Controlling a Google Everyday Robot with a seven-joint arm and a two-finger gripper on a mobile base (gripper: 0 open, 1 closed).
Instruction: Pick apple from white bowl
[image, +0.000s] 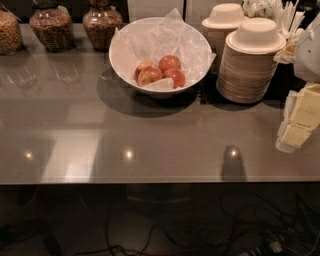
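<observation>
The large white bowl (122, 55), lined with crinkled white paper, stands at the back middle of the grey counter (150, 135). Several red-yellow apples (169, 63) lie together in its bottom. My gripper (299, 122), white with cream-yellow pads, comes in at the right edge of the view. It hangs above the counter's right side, well to the right of the bowl and nearer the front. It touches neither the bowl nor the apples, and nothing shows in it.
Two stacks of small off-white paper bowls (252, 60) stand right of the white bowl. Glass jars of snacks (51, 27) line the back left. White plastic cutlery (282, 15) is at the back right. The counter's front edge (150, 181) drops to a dark floor with cables.
</observation>
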